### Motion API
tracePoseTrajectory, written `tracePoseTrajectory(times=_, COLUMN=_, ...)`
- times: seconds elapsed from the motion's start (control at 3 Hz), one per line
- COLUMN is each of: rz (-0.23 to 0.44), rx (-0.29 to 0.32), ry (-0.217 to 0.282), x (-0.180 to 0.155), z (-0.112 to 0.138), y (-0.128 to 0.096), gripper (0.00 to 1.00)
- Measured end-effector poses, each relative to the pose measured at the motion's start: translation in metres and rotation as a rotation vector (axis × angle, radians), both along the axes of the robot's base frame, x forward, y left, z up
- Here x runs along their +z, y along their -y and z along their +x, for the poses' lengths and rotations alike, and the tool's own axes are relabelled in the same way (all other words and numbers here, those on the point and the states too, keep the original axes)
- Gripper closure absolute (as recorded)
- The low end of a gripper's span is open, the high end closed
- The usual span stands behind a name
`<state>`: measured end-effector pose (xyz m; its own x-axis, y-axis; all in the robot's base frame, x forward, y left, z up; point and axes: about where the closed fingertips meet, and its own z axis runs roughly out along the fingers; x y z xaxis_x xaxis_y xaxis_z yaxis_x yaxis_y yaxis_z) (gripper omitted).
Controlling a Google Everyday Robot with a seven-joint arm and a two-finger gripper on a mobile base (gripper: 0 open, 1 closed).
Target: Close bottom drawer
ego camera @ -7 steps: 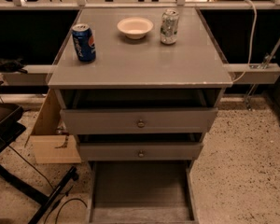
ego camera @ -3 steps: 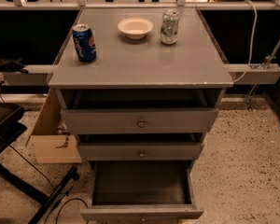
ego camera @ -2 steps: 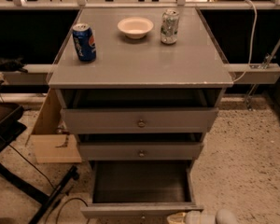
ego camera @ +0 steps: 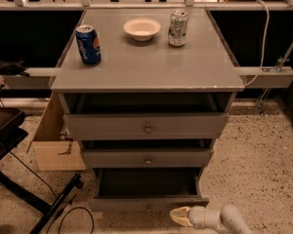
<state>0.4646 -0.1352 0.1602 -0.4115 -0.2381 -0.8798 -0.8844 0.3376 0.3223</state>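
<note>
The grey cabinet [ego camera: 151, 67] has its bottom drawer [ego camera: 132, 204] pulled out a short way, so its flat grey front stands ahead of the two wider drawers and the dark tray [ego camera: 146, 182] shows behind it. My gripper [ego camera: 179, 216], pale with a yellowish tip, is low at the bottom right. It sits right at the drawer front's right part, on a white arm [ego camera: 222, 220] that comes in from the lower right. The top drawer [ego camera: 146, 126] and middle drawer [ego camera: 147, 158] stand slightly out.
On the cabinet top stand a blue soda can [ego camera: 89, 44], a white bowl [ego camera: 142, 29] and a silver can [ego camera: 177, 28]. A cardboard box [ego camera: 53, 145] leans at the cabinet's left. A black chair base [ego camera: 24, 184] and cable [ego camera: 73, 216] lie on the speckled floor at left.
The bottom drawer has slid steadily inward from far out to only a short way out. My gripper and arm have come into view at the bottom right, by the drawer front.
</note>
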Motion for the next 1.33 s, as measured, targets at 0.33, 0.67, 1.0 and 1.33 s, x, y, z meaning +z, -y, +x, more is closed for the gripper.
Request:
tracePoseTrajectory(times=0.33, rz=-0.001, rx=0.000, ry=-0.001, x=-0.001, z=0.000, y=-0.001, gripper=1.00)
tracePoseTrajectory(times=0.67, rz=0.003, rx=-0.020, ry=0.009, x=-0.020, z=0.011, y=0.005, gripper=1.00)
tracePoseTrajectory(times=1.0, rz=0.091, rx=0.017, ry=0.018, x=-0.048, z=0.016, y=-0.029, gripper=1.00)
tracePoseTrajectory(times=1.33, rz=0.159, rx=0.042, ry=0.024, x=-0.058, z=0.026, y=-0.048, gripper=1.00)
